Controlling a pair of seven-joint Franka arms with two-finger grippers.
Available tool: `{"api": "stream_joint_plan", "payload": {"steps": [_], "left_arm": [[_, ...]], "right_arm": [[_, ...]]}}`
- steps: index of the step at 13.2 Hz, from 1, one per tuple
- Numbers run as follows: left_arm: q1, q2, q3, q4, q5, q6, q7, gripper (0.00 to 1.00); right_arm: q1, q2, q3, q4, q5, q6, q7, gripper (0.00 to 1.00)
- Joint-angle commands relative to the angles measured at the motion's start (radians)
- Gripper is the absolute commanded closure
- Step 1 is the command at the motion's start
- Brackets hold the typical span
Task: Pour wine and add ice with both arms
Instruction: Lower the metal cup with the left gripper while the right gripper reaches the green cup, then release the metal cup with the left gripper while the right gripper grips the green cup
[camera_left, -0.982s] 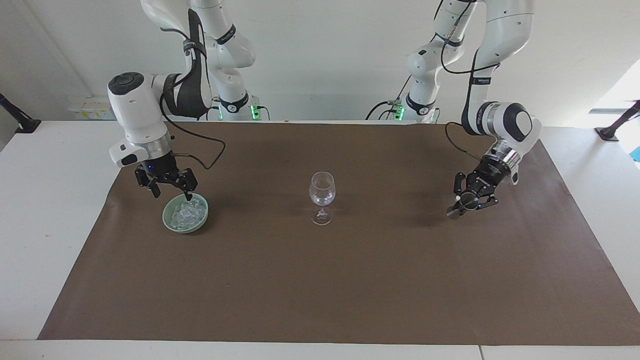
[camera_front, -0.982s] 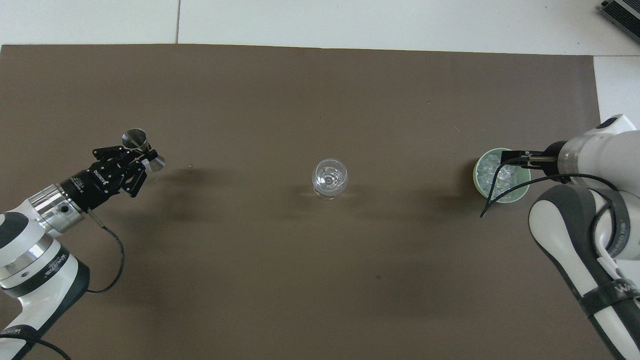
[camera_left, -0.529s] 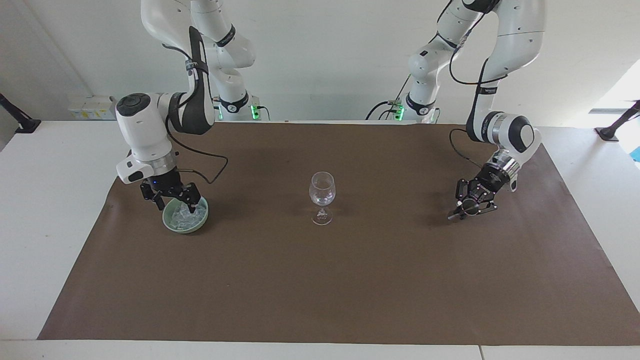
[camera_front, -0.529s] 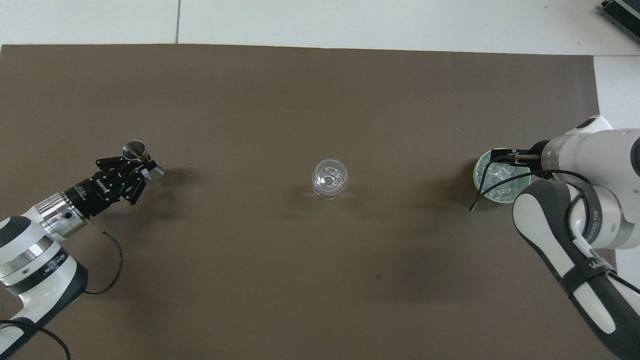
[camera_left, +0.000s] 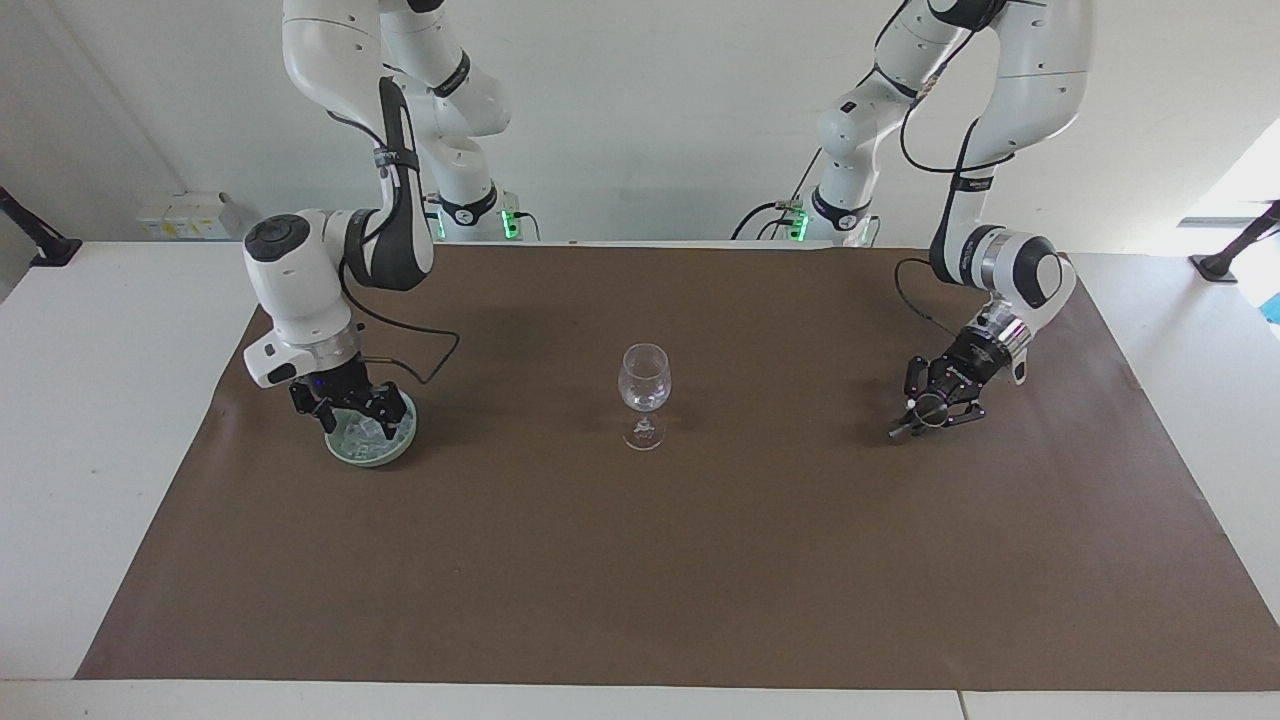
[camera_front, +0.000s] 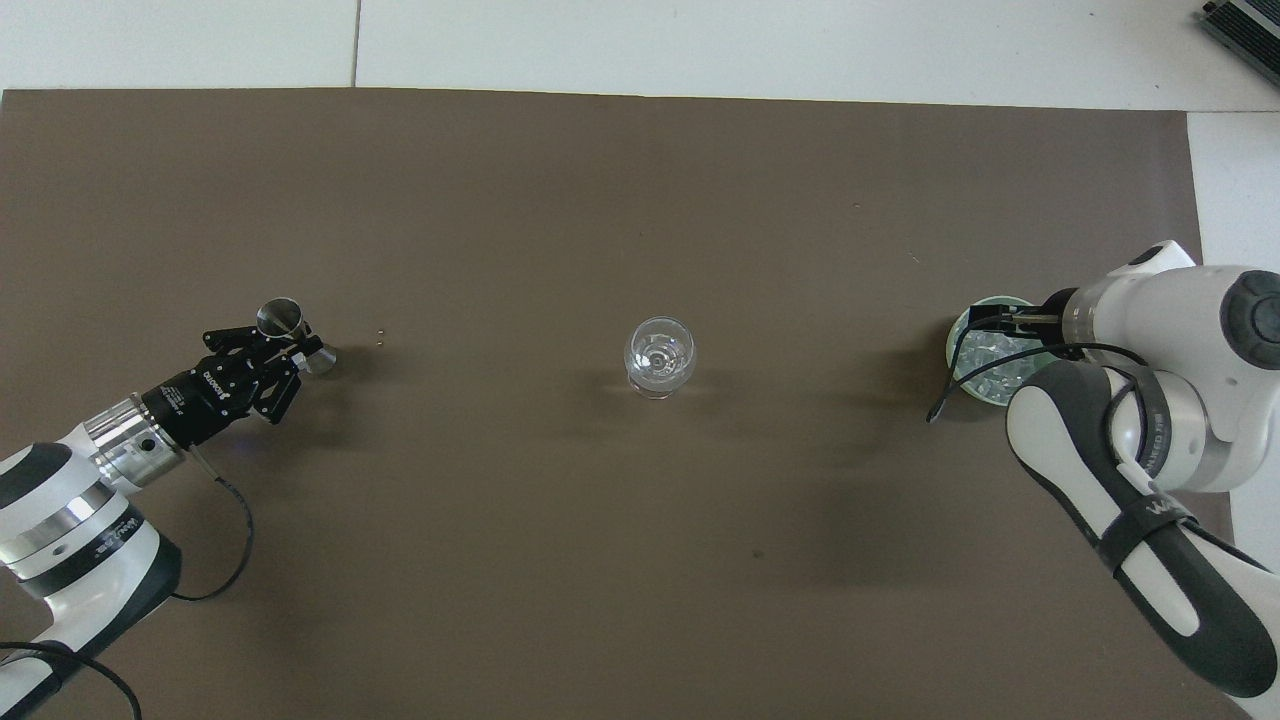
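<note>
A clear wine glass (camera_left: 644, 385) (camera_front: 659, 355) stands upright at the middle of the brown mat. A pale green bowl (camera_left: 343, 452) (camera_front: 953, 347) holding a heap of ice (camera_left: 368, 434) (camera_front: 988, 362) sits toward the right arm's end. My right gripper (camera_left: 356, 412) (camera_front: 1003, 322) is down inside the bowl, fingers spread over the ice. My left gripper (camera_left: 935, 405) (camera_front: 272, 352) is shut on a small metal jigger (camera_left: 903, 429) (camera_front: 284, 320), tilted low over the mat toward the left arm's end.
The brown mat (camera_left: 640, 560) covers most of the white table (camera_left: 100, 400). Two tiny specks (camera_front: 381, 342) lie on the mat between the jigger and the glass. The right arm's black cable (camera_front: 950, 385) hangs beside the bowl.
My right gripper has come down from above the bowl into the ice. My left gripper has sunk lower toward the mat with the jigger.
</note>
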Motion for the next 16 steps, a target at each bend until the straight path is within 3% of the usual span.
{"api": "stream_joint_plan", "payload": {"steps": [1,3,6,9,11,14,16], "left_arm": [[0.005,-0.005,-0.002,-0.03,0.012,-0.022,0.048,1.0],[0.002,-0.005,-0.002,-0.03,0.012,-0.022,0.051,1.0],[-0.001,-0.005,-0.002,-0.031,0.012,-0.016,0.054,1.0],[-0.007,-0.003,-0.002,-0.031,0.01,-0.003,0.059,0.72],[-0.009,-0.002,-0.002,-0.031,0.012,0.012,0.059,0.52],[-0.007,-0.002,-0.001,-0.031,0.012,0.018,0.056,0.43],[-0.007,-0.002,-0.001,-0.03,0.012,0.021,0.057,0.31]], "right_arm": [[-0.016,-0.025,0.008,-0.059,-0.007,0.023,-0.02,0.04],[-0.014,-0.031,0.008,-0.075,-0.007,0.02,-0.02,0.16],[-0.016,-0.036,0.007,-0.08,-0.007,0.011,-0.026,0.46],[-0.017,-0.037,0.005,-0.076,-0.007,-0.008,-0.026,0.82],[-0.016,-0.049,0.005,-0.069,-0.007,-0.014,-0.023,0.88],[-0.016,-0.059,0.007,-0.067,-0.007,-0.014,-0.013,0.9],[-0.014,-0.074,0.007,-0.066,-0.007,-0.019,-0.013,0.96]]}}
